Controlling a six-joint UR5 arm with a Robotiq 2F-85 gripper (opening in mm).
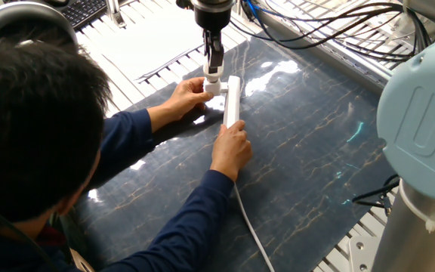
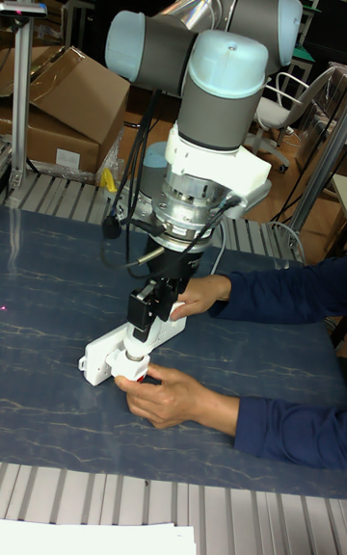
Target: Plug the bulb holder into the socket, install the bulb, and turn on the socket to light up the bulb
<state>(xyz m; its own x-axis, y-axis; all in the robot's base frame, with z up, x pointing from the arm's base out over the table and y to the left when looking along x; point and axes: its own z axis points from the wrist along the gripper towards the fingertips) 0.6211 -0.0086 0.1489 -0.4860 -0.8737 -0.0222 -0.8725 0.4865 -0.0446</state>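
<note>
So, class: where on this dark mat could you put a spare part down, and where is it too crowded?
Free: the dark mat between the socket and the robot base, and its near stretch right of the white cord. Crowded: the socket's far end, where the hand holds the bulb over the bulb holder, with one of the person's hands there.

Socket (image 1: 232,98) (image 2: 108,351): long white power strip, standing on its long edge on the dark marbled mat, white cord trailing from one end. A red spot shows at its near end in the tall fixed view.

Bulb holder (image 1: 212,87): small white block, seated against the socket's side, upright.

Bulb (image 1: 212,72) (image 2: 132,355): small, white, narrow neck downward, standing directly on the bulb holder, clasped in my gripper (image 1: 213,68) (image 2: 140,335); dome mostly hidden.
</note>
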